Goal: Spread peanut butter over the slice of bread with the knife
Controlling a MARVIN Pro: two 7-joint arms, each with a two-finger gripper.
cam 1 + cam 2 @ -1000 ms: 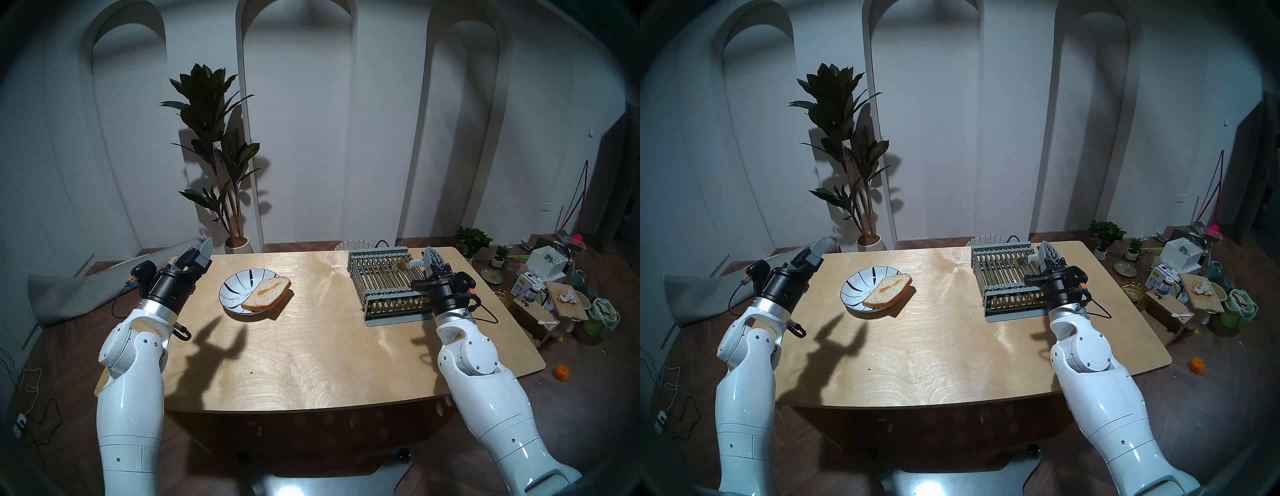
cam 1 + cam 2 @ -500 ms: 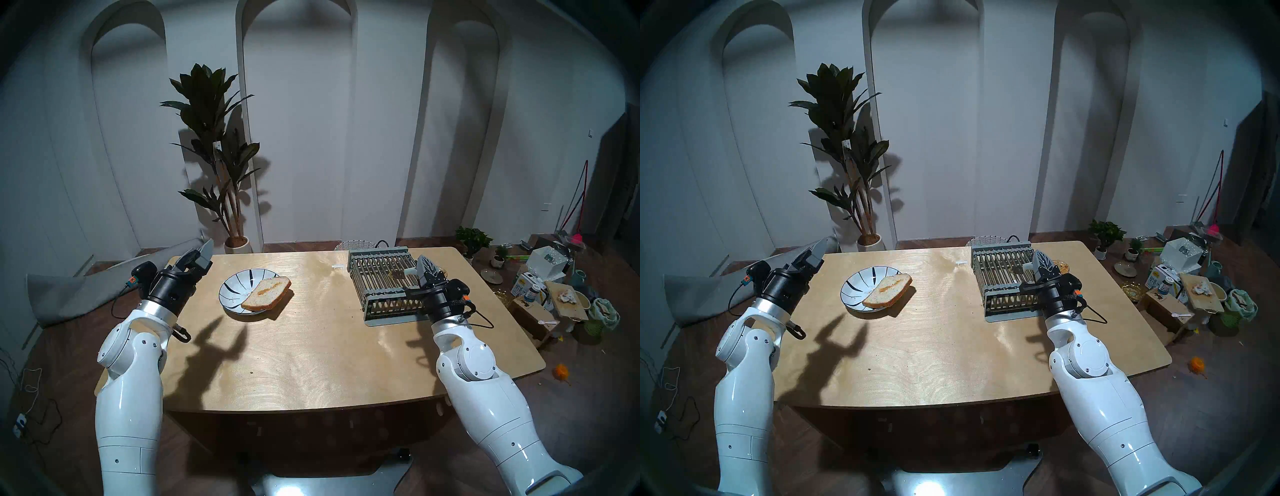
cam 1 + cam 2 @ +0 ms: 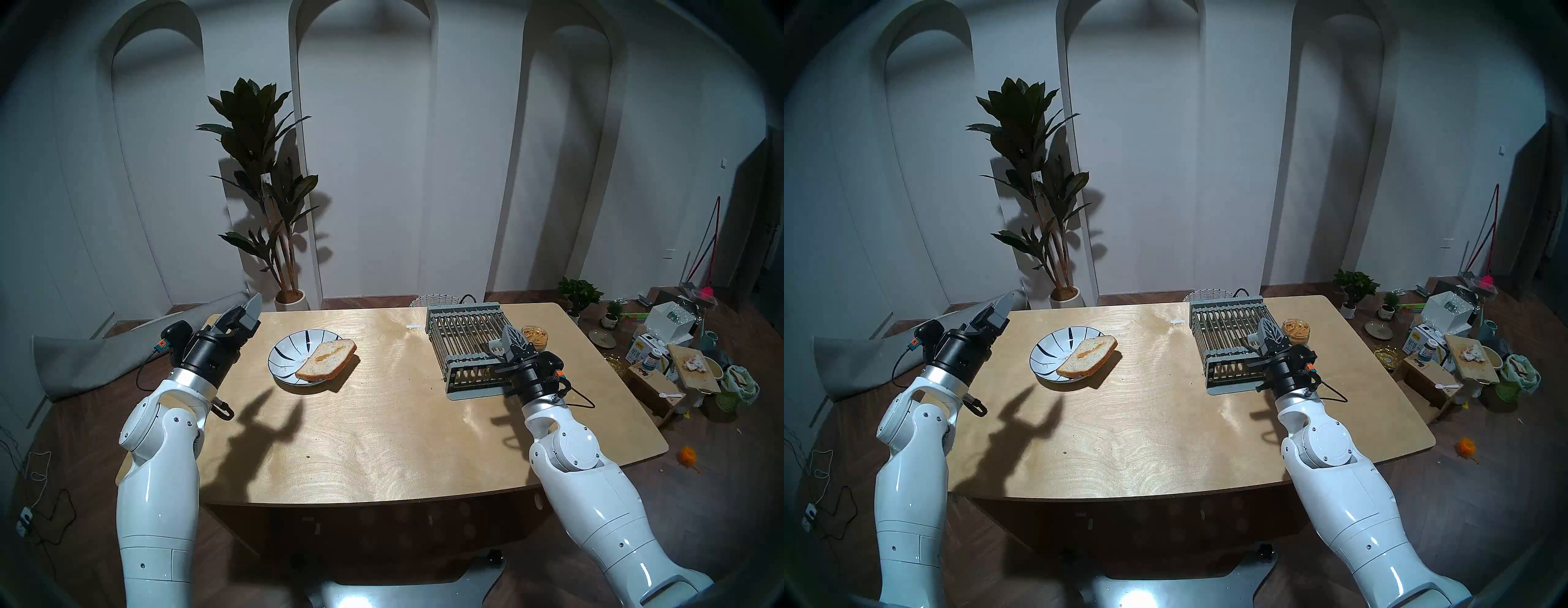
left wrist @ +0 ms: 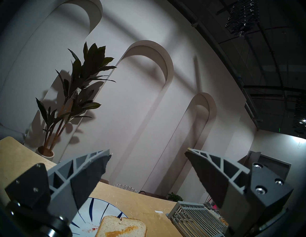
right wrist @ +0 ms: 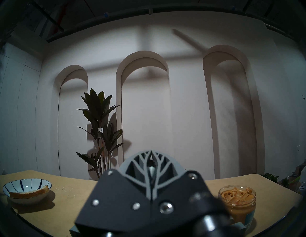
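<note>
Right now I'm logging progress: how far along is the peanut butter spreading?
Partly done: the bread on the plate carries one narrow peanut butter streak. The right gripper holds the knife over the rack. Most of the slice remains bare.

Glossy white arm shells, silver wrist rings, black wrist housings with orange-teal tags and black cables; left gripper and right gripper: grey ribbed fingers, black screwed mounts.

One slice of bread on one plate. One tub of peanut butter right of one rack. One knife, handle only visible. Two tools: left tool, right tool. One counter.
</note>
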